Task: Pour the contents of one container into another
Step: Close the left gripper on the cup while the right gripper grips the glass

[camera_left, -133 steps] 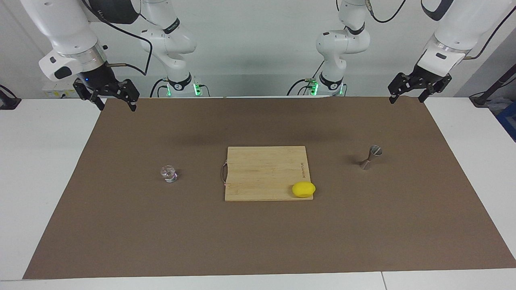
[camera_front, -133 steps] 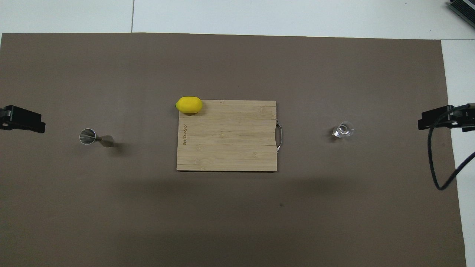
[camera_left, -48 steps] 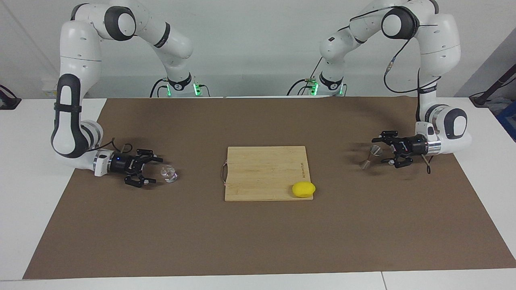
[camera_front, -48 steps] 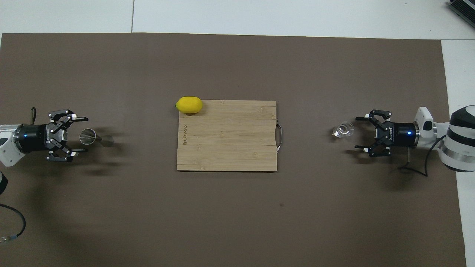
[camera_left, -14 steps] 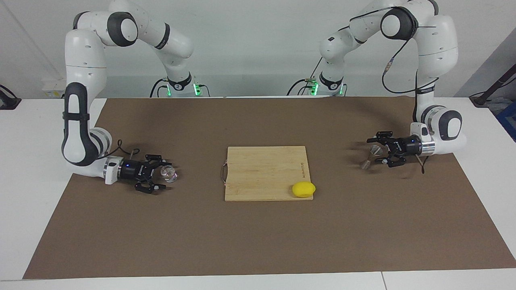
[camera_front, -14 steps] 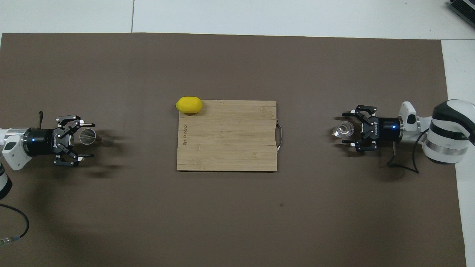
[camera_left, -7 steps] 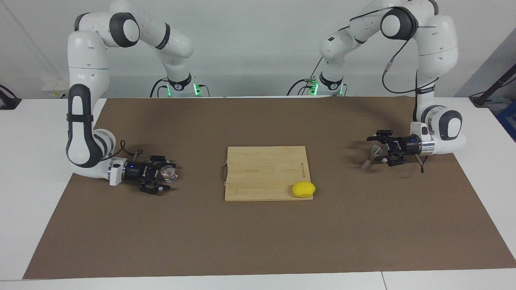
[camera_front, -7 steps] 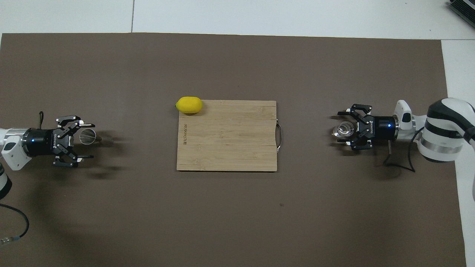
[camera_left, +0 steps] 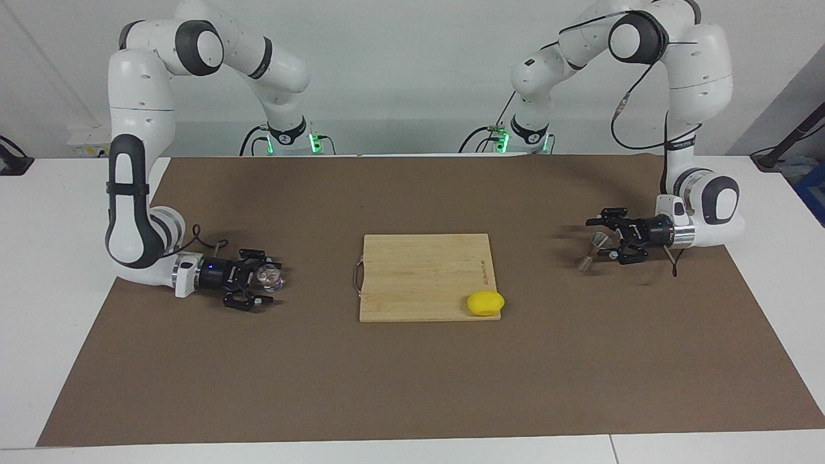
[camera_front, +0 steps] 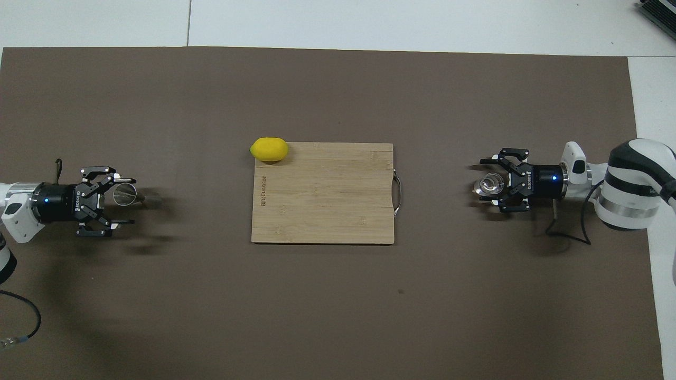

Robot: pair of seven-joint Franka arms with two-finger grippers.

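- My left gripper (camera_front: 127, 200) has its jaws wide apart, straddling the steel jigger (camera_left: 599, 239) at the left arm's end of the table.
- My right gripper (camera_front: 485, 182) has its jaws apart, flanking the glass cup (camera_left: 269, 276) at the right arm's end; contact unclear.

wall (camera_left: 399, 58): pale, plain | table (camera_left: 58, 309): white | mat (camera_left: 412, 374): brown, covers the tabletop
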